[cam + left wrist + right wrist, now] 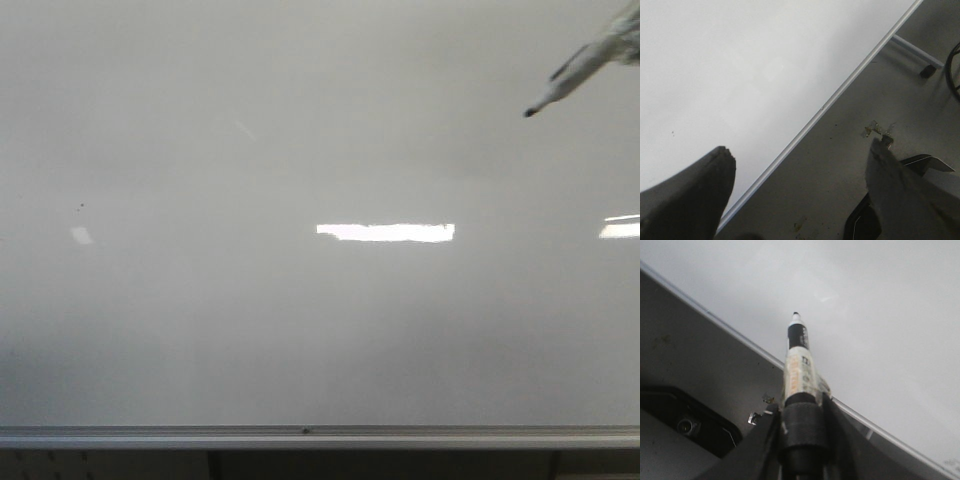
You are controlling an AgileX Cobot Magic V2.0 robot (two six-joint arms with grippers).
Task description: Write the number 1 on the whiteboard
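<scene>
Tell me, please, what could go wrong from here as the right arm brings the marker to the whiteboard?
The marker sits in the right gripper by its rear end alone, so pressing the tip could tilt or slip it. In the front view the tip hangs at the upper right of the whiteboard, so a stroke might run near the edge. No number 1 is drawn yet; the bright glare could hide a thin line.
</scene>
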